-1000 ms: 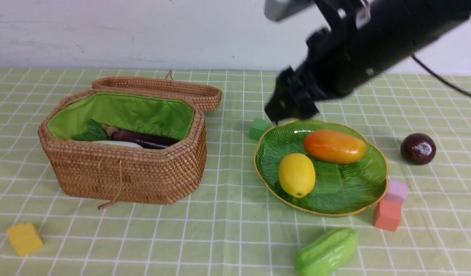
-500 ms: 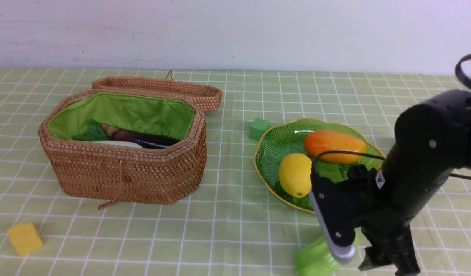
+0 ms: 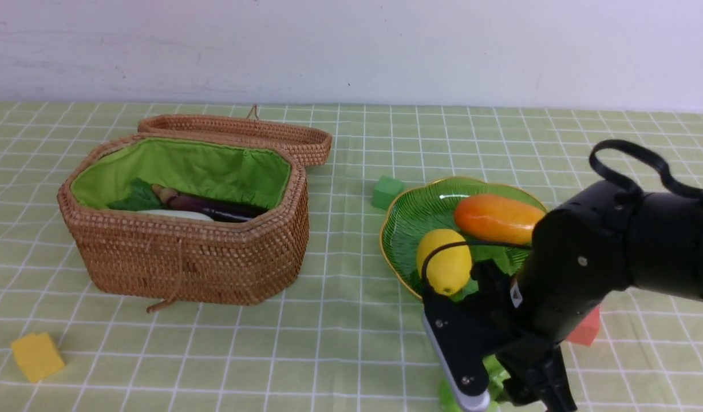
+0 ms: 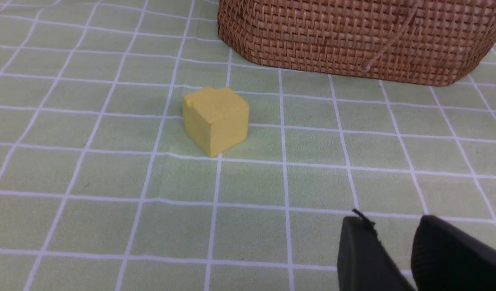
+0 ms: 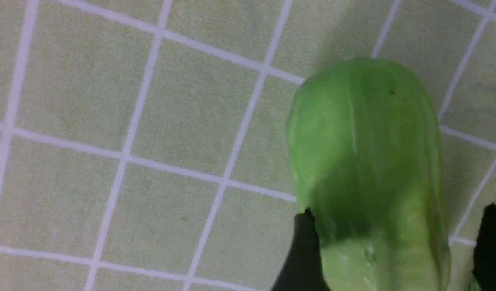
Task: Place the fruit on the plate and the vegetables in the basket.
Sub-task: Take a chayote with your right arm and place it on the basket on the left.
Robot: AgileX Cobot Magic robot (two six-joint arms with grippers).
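— Position of basket (image 3: 185,240) and plate (image 3: 409,229)?
— Basket left on the desk (image 3: 340,343), plate right. Lemon (image 3: 443,268) and mango (image 3: 494,217) on plate; eggplant (image 3: 214,207) in basket; gourd (image 5: 365,161) before plate.

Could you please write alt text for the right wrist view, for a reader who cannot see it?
A ridged light-green gourd lies on a green checked tablecloth, with the right gripper open and one dark finger on each side of it.
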